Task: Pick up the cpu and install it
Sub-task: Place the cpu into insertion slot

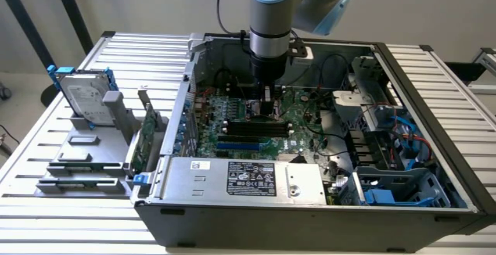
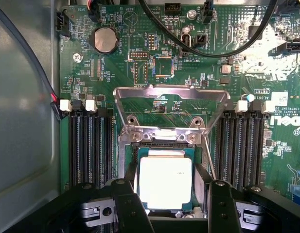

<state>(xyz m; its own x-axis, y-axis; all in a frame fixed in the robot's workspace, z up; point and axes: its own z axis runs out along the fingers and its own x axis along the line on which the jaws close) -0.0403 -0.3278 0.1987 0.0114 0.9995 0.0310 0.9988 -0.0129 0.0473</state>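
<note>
Pointing straight down, gripper [image 2: 169,187] closed on cpu [image 2: 166,177]

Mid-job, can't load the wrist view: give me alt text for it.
A silver-topped cpu sits at its socket on a green circuit board, held between the black fingers of the gripper. The socket's metal clamp frame stands swung open.
</note>
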